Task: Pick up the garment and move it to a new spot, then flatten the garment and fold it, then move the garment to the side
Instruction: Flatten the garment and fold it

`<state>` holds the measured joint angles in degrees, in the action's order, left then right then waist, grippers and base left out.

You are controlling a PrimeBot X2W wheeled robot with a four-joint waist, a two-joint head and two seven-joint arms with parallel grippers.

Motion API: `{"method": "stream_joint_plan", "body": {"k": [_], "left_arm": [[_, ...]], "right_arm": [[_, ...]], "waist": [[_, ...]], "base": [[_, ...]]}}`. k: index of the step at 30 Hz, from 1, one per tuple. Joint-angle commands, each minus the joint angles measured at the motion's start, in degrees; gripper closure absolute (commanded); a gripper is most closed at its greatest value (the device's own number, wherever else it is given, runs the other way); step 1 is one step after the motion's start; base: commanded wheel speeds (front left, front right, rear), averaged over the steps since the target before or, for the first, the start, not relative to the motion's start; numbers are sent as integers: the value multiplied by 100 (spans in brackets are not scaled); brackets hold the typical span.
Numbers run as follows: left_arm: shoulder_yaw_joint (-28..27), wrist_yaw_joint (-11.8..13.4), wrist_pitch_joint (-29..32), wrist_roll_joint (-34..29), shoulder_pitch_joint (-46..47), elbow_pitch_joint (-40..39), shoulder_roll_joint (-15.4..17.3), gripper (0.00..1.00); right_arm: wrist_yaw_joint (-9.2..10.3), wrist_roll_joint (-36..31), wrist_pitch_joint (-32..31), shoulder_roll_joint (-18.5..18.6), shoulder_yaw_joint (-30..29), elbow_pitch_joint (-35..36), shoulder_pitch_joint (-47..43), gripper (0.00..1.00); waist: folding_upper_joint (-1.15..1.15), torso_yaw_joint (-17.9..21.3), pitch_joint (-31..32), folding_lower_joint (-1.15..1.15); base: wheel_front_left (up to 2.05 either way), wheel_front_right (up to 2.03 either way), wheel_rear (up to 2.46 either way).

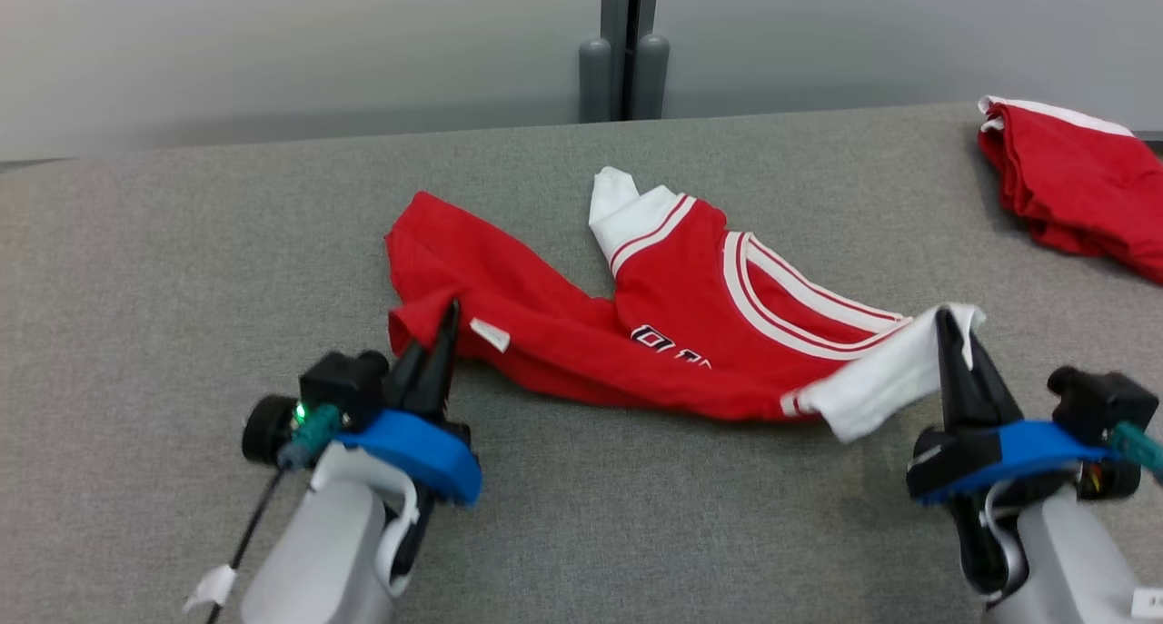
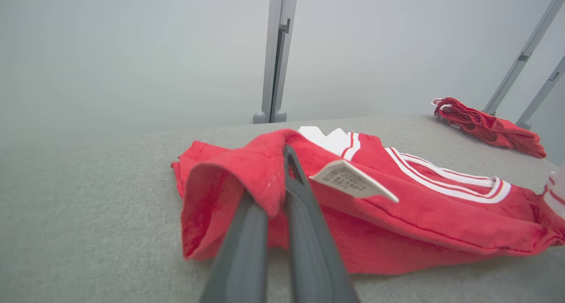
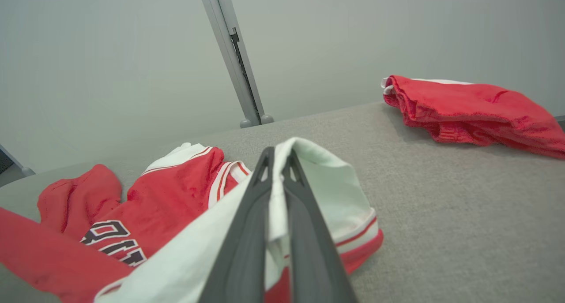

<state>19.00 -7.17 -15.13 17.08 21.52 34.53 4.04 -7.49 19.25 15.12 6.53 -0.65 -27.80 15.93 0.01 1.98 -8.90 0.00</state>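
The garment (image 1: 672, 333) lies crumpled across the middle of the grey table (image 1: 182, 270). Its long axis runs left to right and tilts a little, with the left end farther from us than the right. That axis is what the coming lift depends on, because we hold one end in each arm.

Our left gripper (image 1: 434, 335) is clenched on a fold of the red hem (image 1: 413, 320) at the left end, just beside the small white label (image 1: 491, 333). In the left wrist view the cloth is pinched between the two dark fingers (image 2: 304, 232) and drapes over their tips.

Our right gripper (image 1: 952, 322) is clenched on the white sleeve (image 1: 872, 383) at the right, near end. There the fabric already stands up off the table and hangs between the fingers.

From both pairs of fingers, the body of the garment lies inward and toward the far side. The lettered chest sags on the table between the two grips, and neither arm is clearly nearer to the bulk of the cloth.

We judge that raising both hands together and drawing them apart along this left-to-right line would take up the slack.

A second red garment (image 1: 1072, 179) sits bunched at the far right corner, well apart from ours.
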Motion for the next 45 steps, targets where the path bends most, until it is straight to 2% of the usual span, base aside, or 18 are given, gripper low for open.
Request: {"method": "stream_joint_plan", "body": {"k": [1, 8, 15, 16, 19, 24, 29, 35, 40, 45], "left_arm": [[-45, -42, -2, -20, 439, -13, 130, 100], [330, -31, 73, 294, 2434, 292, 552, 100], [501, -31, 219, 679, 4738, 742, 767, 100], [501, -31, 219, 679, 4738, 742, 767, 100], [597, -32, 247, 848, 5600, 960, 768, 100], [1191, -32, 189, 881, 6875, 1249, 867, 100], [1369, -31, 92, 1148, 7847, 1583, 871, 100], [1727, -32, 18, 1508, 7972, 1702, 891, 100], [1856, -32, -6, 1869, 7368, 1599, 1013, 100], [1730, -32, -9, 2076, 6172, 1097, 1198, 100]], "right_arm": [[-1, 81, 1, 113, 48, 38, 436, 100], [-1, 573, -6, 399, 346, -350, 2533, 100], [-2, 1086, -145, 561, 402, -1077, 4971, 100], [-2, 1086, -145, 561, 402, -1077, 4971, 100], [-1, 1166, -169, 631, 419, -1413, 5929, 100], [-2, 1179, -131, 701, 636, -1759, 7216, 100], [-2, 1157, -70, 794, 829, -2066, 8155, 100], [-2, 1322, -5, 863, 1199, -2122, 8339, 100], [-1, 1529, 7, 895, 1517, -1906, 7678, 100], [-1, 1678, 10, 865, 1563, -1281, 6468, 100]], "waist": [[-1, -16, -129, 0], [-1, 29, -812, 0], [-1, 107, -1672, 0], [-1, 107, -1672, 0], [-1, 150, -1931, 0], [-1, 193, -2110, 0], [-1, 150, -2220, 0], [-1, 60, -2194, 0], [-1, 63, -2191, 0], [-1, 131, -2102, 0]], "base": [[0, 0, 0], [0, 0, 0], [0, 0, 0], [0, 0, 0], [0, 0, 0], [0, 0, 0], [0, 0, 0], [0, 0, 0], [0, 0, 0], [0, 0, 0]]}}
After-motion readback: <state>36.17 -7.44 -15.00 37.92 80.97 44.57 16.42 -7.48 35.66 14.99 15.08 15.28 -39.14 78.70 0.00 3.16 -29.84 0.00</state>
